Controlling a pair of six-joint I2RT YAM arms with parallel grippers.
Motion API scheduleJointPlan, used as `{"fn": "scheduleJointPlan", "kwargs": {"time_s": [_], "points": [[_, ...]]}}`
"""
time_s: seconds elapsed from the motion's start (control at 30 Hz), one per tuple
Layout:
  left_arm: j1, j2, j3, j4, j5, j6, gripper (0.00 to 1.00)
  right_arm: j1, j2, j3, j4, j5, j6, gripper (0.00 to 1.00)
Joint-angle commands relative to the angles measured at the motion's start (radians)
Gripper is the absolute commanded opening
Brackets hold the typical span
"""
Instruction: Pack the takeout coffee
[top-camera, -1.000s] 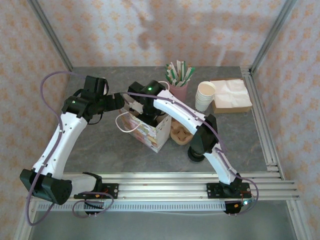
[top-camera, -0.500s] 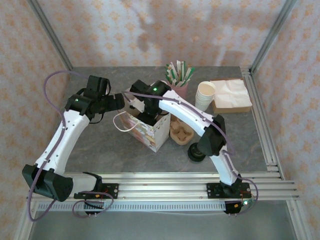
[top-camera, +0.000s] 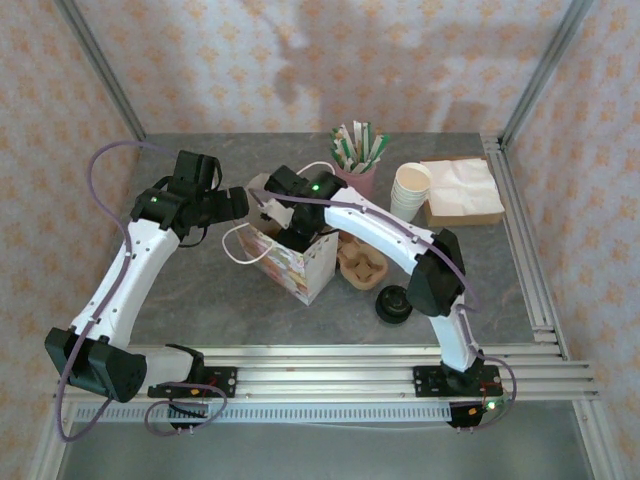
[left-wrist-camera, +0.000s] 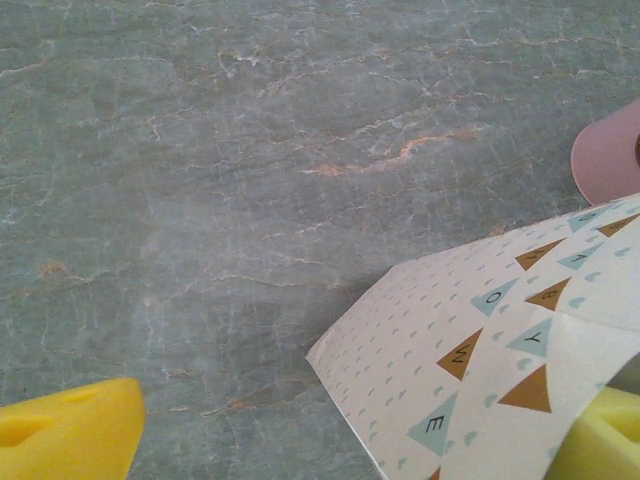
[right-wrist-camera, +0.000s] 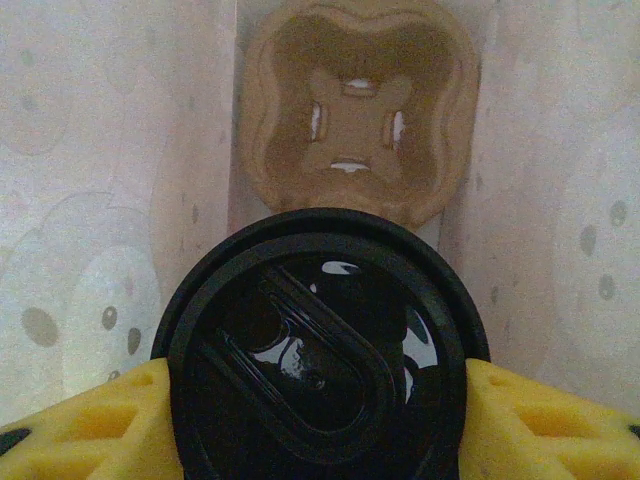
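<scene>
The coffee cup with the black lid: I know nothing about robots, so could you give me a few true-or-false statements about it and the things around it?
1. The right pincer grips a black-lidded coffee cup. True.
2. That cup hangs over the bare table. False: it is inside the paper bag, with a brown carrier at the bottom.
3. A stack of loose black lids lies on the table. True.
4. The stack of white cups is in the bag. False: it stands on the table beside the napkin box.
5. The left pincer is wide open. True.
</scene>
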Motion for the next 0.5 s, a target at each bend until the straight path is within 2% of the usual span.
{"fn": "scheduleJointPlan", "kwargs": {"time_s": [0.0,0.17,0.47], "points": [[0.011,0.012,-0.008,0.003,-0.034,0.025,0.93,-0.006,-0.039,-0.030,0.030,0.002,0.005,0.59],[0.010,0.011,-0.008,0.006,-0.040,0.023,0.92,-0.008,-0.022,-0.053,-0.002,0.011,-0.002,0.58],[0.012,0.007,-0.006,0.000,-0.054,0.024,0.92,-0.008,0.038,0.003,-0.127,0.025,-0.009,0.57]]}}
